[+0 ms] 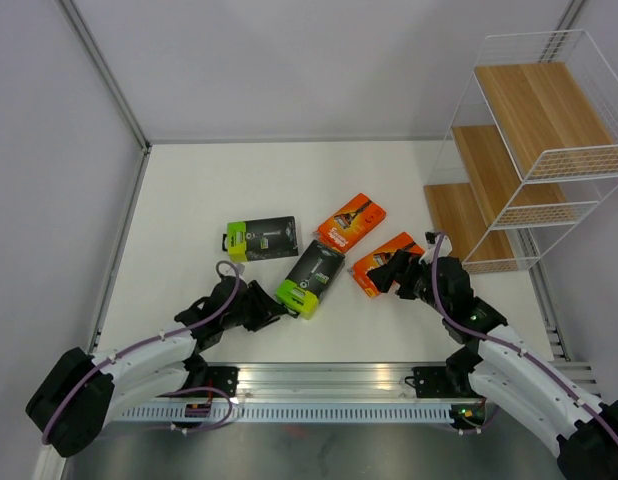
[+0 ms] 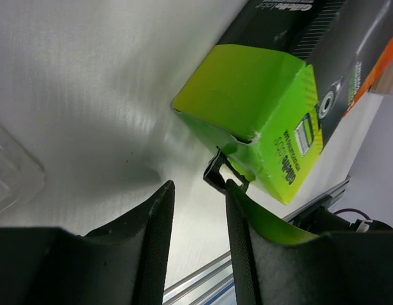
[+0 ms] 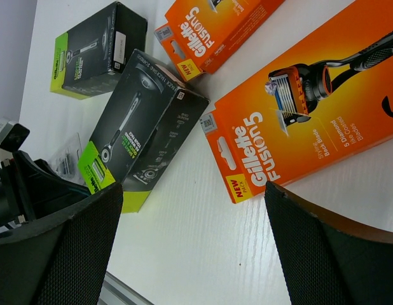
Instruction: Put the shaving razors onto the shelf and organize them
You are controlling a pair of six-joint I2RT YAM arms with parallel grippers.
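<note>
The left gripper point(image 2: 198, 185) is half shut at the green end of the black razor pack point(image 1: 314, 272), low middle. I cannot tell if it holds it. The right gripper point(image 3: 193, 190) is wide open by an orange razor pack point(image 3: 311, 108). The shelf point(image 1: 534, 105) stands upper right.

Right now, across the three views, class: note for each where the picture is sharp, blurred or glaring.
Top external: even light, soft shadows, a glare streak on the metal rail. Left wrist: the left gripper is dark and soft-edged, the black pack fairly sharp at its lime-green end. Right wrist: print on the nearer orange pack is crisp, the right gripper looms blurred.
</note>
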